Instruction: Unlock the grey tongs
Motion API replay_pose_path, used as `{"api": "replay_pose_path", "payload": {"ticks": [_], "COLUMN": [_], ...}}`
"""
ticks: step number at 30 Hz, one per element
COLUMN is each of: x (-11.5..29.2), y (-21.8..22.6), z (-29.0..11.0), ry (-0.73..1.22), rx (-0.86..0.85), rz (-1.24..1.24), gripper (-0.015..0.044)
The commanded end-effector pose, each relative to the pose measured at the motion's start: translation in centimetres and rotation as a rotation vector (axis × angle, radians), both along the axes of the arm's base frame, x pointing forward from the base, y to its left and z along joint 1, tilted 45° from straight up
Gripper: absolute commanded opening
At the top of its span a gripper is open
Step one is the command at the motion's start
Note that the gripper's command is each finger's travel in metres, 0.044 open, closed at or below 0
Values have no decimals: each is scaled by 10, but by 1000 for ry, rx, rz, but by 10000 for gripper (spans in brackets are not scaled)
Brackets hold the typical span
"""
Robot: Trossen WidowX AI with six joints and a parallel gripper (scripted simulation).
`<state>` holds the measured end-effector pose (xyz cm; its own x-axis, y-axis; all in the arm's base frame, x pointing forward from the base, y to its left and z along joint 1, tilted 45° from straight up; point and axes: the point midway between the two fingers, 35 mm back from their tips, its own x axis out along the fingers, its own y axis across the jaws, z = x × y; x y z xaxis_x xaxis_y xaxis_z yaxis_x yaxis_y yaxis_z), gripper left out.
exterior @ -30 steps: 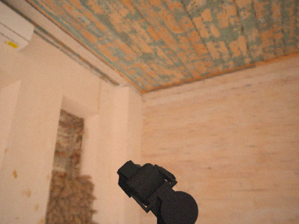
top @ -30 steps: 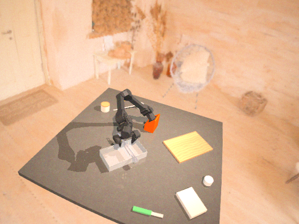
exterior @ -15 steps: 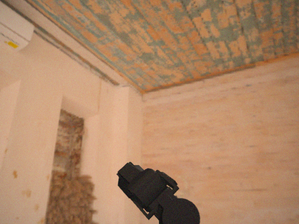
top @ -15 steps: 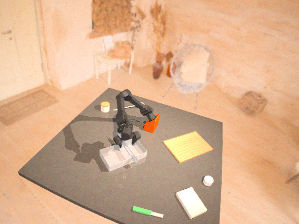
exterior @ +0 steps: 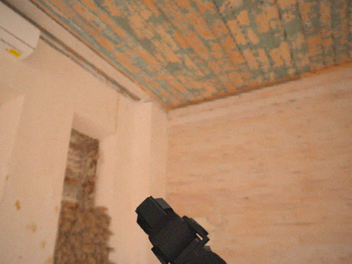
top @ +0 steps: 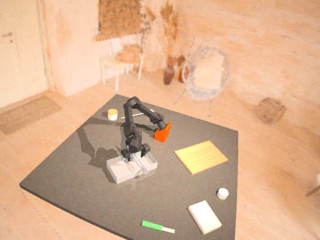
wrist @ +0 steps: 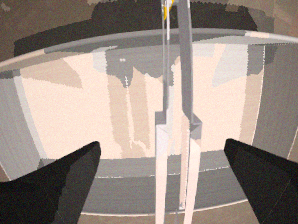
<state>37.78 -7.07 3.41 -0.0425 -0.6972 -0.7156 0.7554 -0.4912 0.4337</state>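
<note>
Cream jar (top: 112, 114): stands near the far left corner of the table (top: 70, 180), close to the left end of the thin white stick.
Thin white stick (top: 138, 114): lies flat behind the arm, to the right of the cream jar.
Arm (top: 130, 124): black, folded over at the elbow, with the wrist pointing down above the roasting tin. The exterior view shows only one black arm segment (exterior: 173, 232) against the wall and ceiling.
End effector (top: 135, 152): fully open and holding nothing. In the wrist view its two dark fingers stand wide, one on each side of the tongs, without touching them.
Roasting tin (top: 118, 172): pale grey, rectangular, sits on the table directly under the end effector.
Grey tongs (wrist: 174, 163): rest across the roasting tin, spanning from rim to rim, arms close together. A small yellow part (wrist: 168, 3) shows near the far end. In the top view the tongs (top: 141, 166) lie in the right half of the tin.
Orange block (top: 163, 132): stands on the table behind the tin, under the arm's shoulder, as its base.
Green-and-white marker (top: 157, 226): lies near the front edge of the table.
Wooden board (top: 200, 156): lies flat to the right of the tin, well apart from it, with nothing on it.
White slab (top: 204, 217): lies near the front right corner.
White cylinder (top: 222, 193): stands between the white slab and the wooden board, near the right edge.
</note>
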Motion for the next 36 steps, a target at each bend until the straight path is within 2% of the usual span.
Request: {"api": "replay_pose_path", "payload": {"ticks": [1, 20, 31, 36], "x": [-1, -4, -3, -3], "y": [-5, -25, -23, -23], "z": [-5, -24, -22, -22], "ry": [5, 6, 1, 1], "rx": [-5, -8, -3, -3], "rz": [3, 3, -1, -1], "gripper": [440, 440, 151, 118]}}
